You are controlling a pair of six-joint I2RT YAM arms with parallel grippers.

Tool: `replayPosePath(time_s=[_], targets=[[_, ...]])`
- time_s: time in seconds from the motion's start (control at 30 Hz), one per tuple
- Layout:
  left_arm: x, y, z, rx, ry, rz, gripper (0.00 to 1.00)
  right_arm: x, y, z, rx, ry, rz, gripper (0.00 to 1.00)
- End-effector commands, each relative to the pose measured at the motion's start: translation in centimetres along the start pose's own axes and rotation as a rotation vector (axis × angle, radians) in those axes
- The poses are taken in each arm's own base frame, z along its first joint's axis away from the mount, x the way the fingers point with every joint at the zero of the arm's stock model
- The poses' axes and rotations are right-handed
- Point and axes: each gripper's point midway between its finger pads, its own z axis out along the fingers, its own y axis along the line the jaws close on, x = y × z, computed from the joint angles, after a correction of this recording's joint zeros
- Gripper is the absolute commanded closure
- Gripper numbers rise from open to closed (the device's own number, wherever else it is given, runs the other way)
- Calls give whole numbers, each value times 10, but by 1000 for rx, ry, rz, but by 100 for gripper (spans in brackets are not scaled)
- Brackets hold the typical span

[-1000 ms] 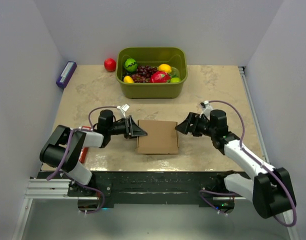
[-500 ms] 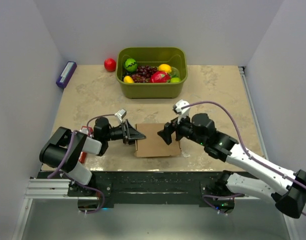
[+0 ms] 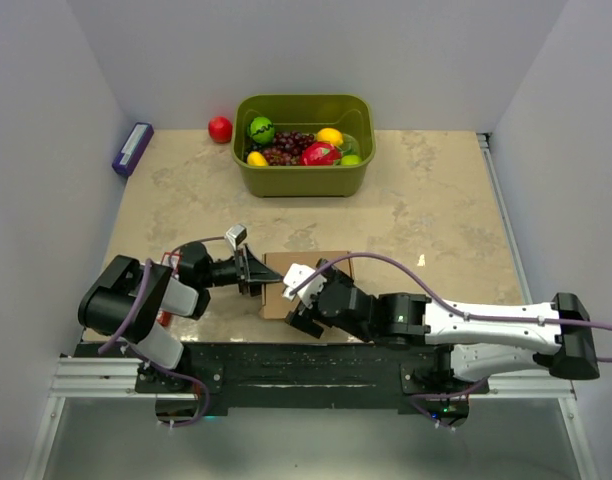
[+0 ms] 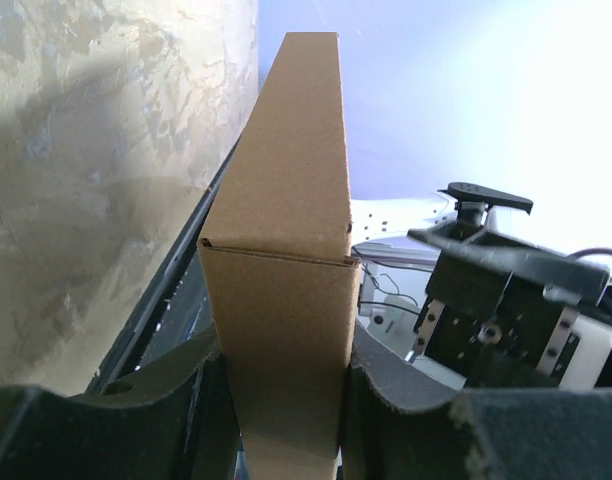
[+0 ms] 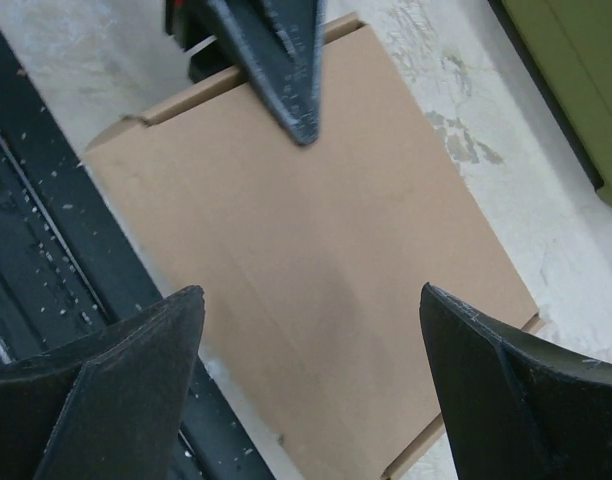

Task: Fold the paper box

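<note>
The paper box (image 3: 304, 262) is a plain brown flat cardboard piece held up above the table near its front edge. My left gripper (image 3: 266, 280) is shut on its left end. In the left wrist view the box (image 4: 281, 230) runs away from the camera, pinched between both fingers (image 4: 386, 375) of that gripper (image 4: 281, 345). My right gripper (image 3: 308, 298) hovers over the box's near half, open. From the right wrist, the box's broad face (image 5: 316, 220) fills the gap under the wide-spread gripper (image 5: 311, 295), and nothing is between its fingers. A left finger (image 5: 286, 70) shows at the box's far end.
An olive-green tub (image 3: 304, 178) of fruit stands at the back centre, with a red ball (image 3: 220, 129) to its left. A purple pack (image 3: 132, 148) lies at the back left edge. A black rail (image 3: 286, 360) runs along the near edge, right by the box.
My right arm has swung from the box's right side across to above its near half. The left gripper has drawn the box a little left and nearer.
</note>
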Motion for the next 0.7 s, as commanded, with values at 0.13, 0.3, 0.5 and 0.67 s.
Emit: replayPosePath(time_s=[0.13,0.3,0.5,0.67], targets=[[4,-19,-7,73,23,25,94,-13,14,-12,84,0,-194,9],[12,-26,-12,113,26,-45,94,-1,30,-12,146,35,-334,9],[27,-34,-21,168,37,-86,97,19,13,-2,340,114,-441,13],[32,-34,-23,165,51,-88,97,28,19,8,325,123,-490,22]])
